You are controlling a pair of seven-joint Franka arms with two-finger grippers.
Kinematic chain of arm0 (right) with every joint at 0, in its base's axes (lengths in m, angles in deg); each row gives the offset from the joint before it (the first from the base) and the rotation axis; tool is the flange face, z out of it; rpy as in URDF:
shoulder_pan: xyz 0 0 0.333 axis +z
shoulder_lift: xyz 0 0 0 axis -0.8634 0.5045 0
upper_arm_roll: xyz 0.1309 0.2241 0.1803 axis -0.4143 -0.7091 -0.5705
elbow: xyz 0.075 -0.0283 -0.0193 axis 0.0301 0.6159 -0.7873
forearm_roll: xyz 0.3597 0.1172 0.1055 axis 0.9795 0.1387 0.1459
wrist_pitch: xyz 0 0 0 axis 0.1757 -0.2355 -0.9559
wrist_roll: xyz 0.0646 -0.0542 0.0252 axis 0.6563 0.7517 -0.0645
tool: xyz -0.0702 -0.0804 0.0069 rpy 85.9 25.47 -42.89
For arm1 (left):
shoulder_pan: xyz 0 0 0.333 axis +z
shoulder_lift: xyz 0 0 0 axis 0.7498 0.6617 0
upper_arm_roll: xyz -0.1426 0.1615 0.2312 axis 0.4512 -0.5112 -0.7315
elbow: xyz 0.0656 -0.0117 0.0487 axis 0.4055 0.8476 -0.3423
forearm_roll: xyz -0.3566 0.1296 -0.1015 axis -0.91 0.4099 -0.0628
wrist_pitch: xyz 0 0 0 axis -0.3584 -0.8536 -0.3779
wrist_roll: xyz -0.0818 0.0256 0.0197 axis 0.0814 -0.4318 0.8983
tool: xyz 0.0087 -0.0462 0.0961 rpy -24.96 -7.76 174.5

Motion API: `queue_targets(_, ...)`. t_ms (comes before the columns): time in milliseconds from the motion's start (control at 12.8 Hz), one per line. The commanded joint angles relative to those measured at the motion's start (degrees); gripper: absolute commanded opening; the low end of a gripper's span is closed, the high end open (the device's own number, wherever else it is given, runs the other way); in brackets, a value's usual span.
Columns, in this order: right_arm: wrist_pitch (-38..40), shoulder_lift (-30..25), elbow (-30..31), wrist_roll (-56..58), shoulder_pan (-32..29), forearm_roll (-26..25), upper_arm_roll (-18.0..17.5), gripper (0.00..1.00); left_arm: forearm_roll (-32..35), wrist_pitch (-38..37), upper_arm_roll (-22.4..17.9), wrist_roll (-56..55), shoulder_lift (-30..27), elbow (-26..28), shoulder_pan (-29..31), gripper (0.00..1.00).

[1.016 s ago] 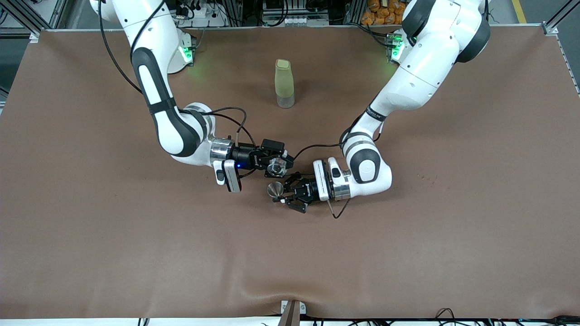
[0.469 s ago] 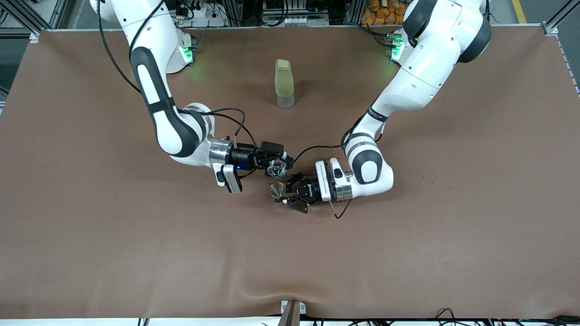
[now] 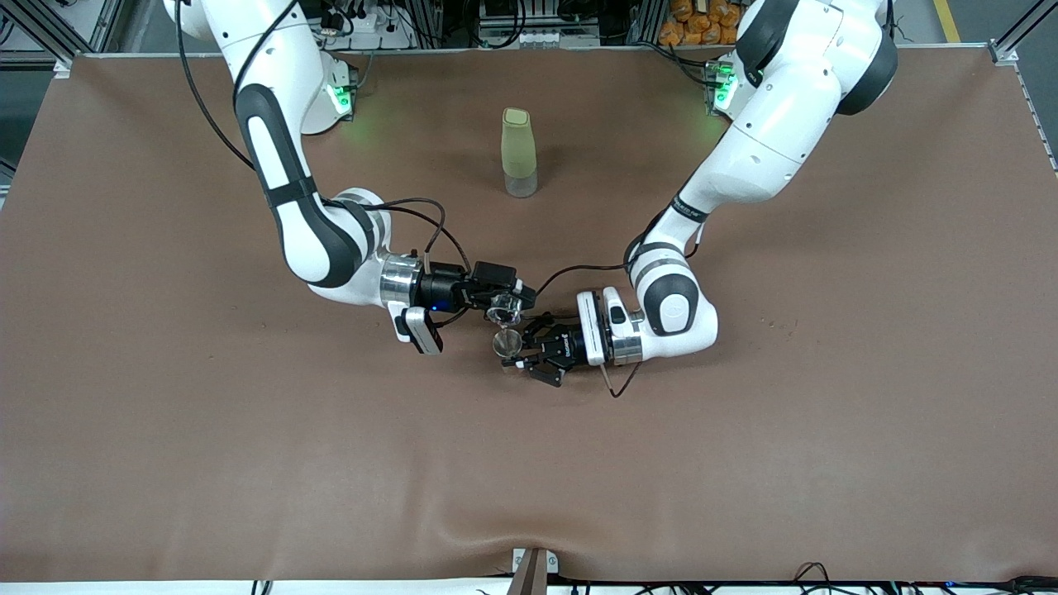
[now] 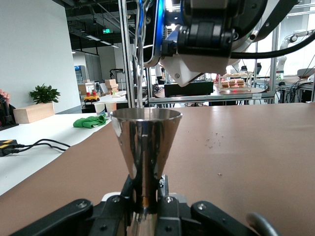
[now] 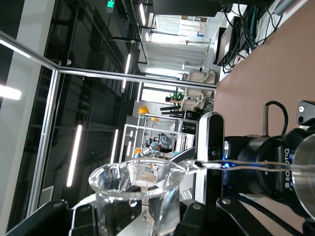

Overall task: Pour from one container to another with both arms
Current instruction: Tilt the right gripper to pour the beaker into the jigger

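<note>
Front view
- Table (image 3: 165, 430): covered in brown cloth, both arm bases along its upper edge.
- Right arm (image 3: 281, 173): white with dark grey joint bands, reaching toward the middle of the table.
- Right gripper (image 3: 506, 304): over the middle of the table, fingers clamped on a small clear glass beaker (image 3: 502, 309); the beaker is tipped, its mouth toward the metal cup just below it.
- Left arm (image 3: 760, 124): white, elbow bent low, wrist turned toward the right arm's end.
- Left gripper (image 3: 519, 354): over the middle of the table, fingers closed on the waist of a small metal measuring cup (image 3: 506, 341); the cup stands upright with its open cone upward.
- Green bottle (image 3: 518, 152): pale, tall, upright, farther from the front camera than both grippers, well apart from them.

Left wrist view
- Metal measuring cup (image 4: 145, 147): shiny double cone, upright, pinched at its narrow waist between the black fingers (image 4: 118, 209) of the left gripper (image 4: 145, 206).
- Stream of liquid (image 4: 141, 69): thin, clear, falling straight into the cup's mouth.
- Right gripper (image 4: 209, 34): above the cup, black body with white housing.

Right wrist view
- Glass beaker (image 5: 138, 194): clear, open rim with a spout, held between the black fingers (image 5: 197, 216) of the right gripper (image 5: 140, 216).
- Stream of liquid (image 5: 246, 164): leaving the spout toward the metal cup (image 5: 305, 172) at the frame's edge.
- Left gripper body (image 5: 256, 157): black, lettered, beside the cup.
</note>
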Motion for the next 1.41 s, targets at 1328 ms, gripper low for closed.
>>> queue_targets(1328,0.1,-0.3,-0.9,-17.2,-1.1,1.2,-1.5,0.00,-2.0,-1.0,0.3,1.0,-0.4,0.3,0.3,0.00)
